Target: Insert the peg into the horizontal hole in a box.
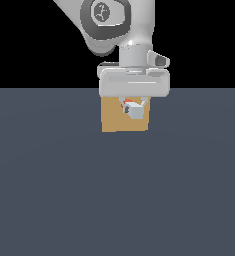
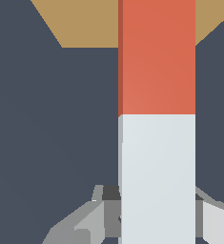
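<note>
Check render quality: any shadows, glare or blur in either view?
Exterior view: flat lighting, no cast shadows or glare; peg small and coarse against box under gripper. Wrist view: sharp, no blur; soft shading gradient on peg.

No legible text anywhere.

- The peg (image 2: 157, 119) is orange-red on one half and white on the other.
- The box (image 1: 114, 120) is plain tan.
- The gripper (image 1: 132, 106) is light grey.
- The floor (image 1: 114, 200) is dark blue-grey.
</note>
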